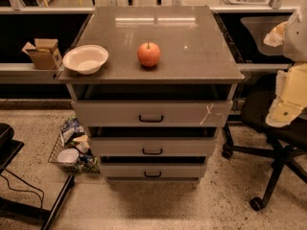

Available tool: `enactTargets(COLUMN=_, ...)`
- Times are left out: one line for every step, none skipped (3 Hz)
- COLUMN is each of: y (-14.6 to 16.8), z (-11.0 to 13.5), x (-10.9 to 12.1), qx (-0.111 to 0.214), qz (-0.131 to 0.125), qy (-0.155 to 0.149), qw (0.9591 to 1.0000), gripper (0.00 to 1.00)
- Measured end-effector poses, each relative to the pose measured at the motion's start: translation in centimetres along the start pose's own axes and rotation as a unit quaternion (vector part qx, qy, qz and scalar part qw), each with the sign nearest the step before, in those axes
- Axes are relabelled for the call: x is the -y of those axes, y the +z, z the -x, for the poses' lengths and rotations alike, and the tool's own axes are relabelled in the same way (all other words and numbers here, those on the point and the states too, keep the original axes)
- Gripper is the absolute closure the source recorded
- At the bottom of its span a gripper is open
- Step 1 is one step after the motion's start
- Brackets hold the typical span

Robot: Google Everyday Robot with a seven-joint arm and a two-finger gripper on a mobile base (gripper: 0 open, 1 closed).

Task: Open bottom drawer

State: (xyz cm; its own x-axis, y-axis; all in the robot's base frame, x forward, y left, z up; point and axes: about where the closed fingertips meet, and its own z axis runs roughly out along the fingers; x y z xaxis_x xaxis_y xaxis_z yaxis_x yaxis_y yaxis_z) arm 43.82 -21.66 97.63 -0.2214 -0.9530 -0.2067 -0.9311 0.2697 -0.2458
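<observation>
Floor: pale speckled floor (pixel 158 205), with the cabinet's shadow falling in front of its foot.
Black frame: low at the left edge (pixel 60 198), with a dark cable looped beside it.
Office chair: black, right of the cabinet; a base leg and castor (pixel 276 176) are in plain view.
Gripper: cream-coloured gripper (pixel 288 97) at the right edge, above the chair seat, about level with the top drawer and well apart from the cabinet. It is fully open, and it holds nothing that can be seen.
Bottom drawer: lowest and smallest-looking grey front (pixel 152 170), with a small black bar handle at its centre and a dark gap above it. Nothing touches it.
Wire basket: on the floor just left of the lower drawers (pixel 54 155), filled with packets.
Middle drawer: grey front (pixel 120 146), with the same kind of handle.
Top drawer: largest front (pixel 110 113), with a pale X-shaped mark near its right end.
Cabinet top: glossy grey slab (pixel 192 37).
Bowl: white (pixel 85 59), at the top's front-left corner.
Apple: red (pixel 148 54), upright, right of the bowl and apart from it.
Cardboard box: open (pixel 43 53), on the shelf (pixel 19 70) left of the cabinet.
</observation>
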Motion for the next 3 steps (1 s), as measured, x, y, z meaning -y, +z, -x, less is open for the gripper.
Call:
enactTargets(y=2.13, z=-0.63, x=-0.14, qx=-0.005, qz=-0.004, qy=0.000, qw=1.0000, gripper=0.00)
enactTargets(y=2.13, z=-0.63, x=-0.14, qx=-0.005, qz=-0.004, qy=0.000, qw=1.0000, gripper=0.00)
enactTargets(y=1.55, z=0.13, x=-0.18, qx=-0.019, qz=-0.011, qy=-0.010, qw=0.9997, gripper=0.00)
